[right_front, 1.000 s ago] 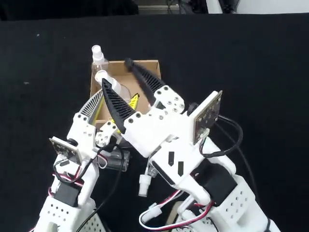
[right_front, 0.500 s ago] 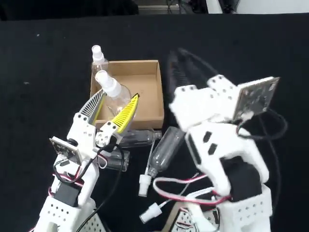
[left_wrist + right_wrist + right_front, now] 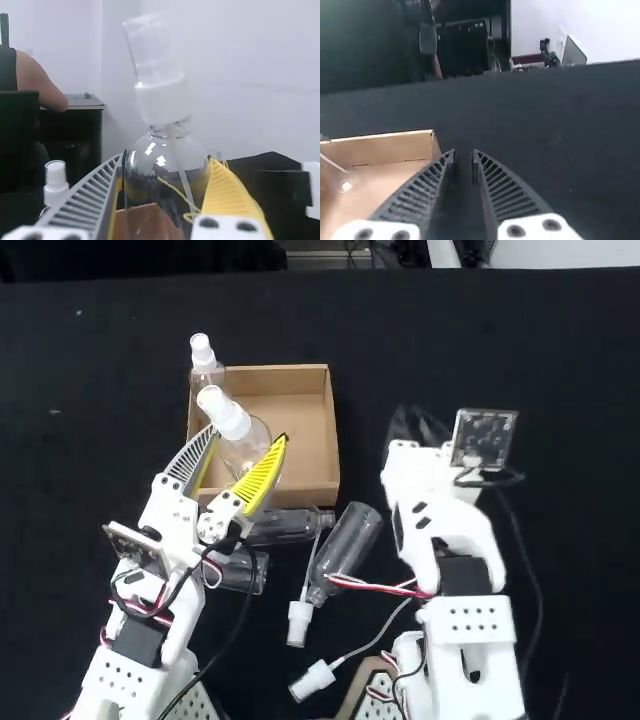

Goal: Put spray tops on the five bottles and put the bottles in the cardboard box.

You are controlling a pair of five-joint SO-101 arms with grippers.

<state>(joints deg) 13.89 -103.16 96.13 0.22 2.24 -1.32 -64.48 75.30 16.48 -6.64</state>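
Observation:
My left gripper (image 3: 248, 436) is shut on a clear round bottle (image 3: 240, 445) with a white spray top (image 3: 222, 410), held upright over the cardboard box (image 3: 300, 390). In the left wrist view the bottle (image 3: 165, 170) sits between the grey and yellow fingers (image 3: 225, 195), above the box (image 3: 145, 222). A second capped bottle (image 3: 203, 355) stands in the box's back left corner. Three bottles (image 3: 345, 543) lie on the table in front of the box. My right gripper (image 3: 463, 156) hangs shut and holds nothing, above the table to the right of the box (image 3: 380, 142).
Two loose spray tops (image 3: 297, 621) (image 3: 314, 678) lie near the arm bases among red and white cables. The black table (image 3: 500, 350) stretches bare to the right and behind the box. The right arm (image 3: 440, 520) stands folded back.
The right arm swung back from above the box to the right and folded up, its fingers closing. The left arm and its bottle stayed put.

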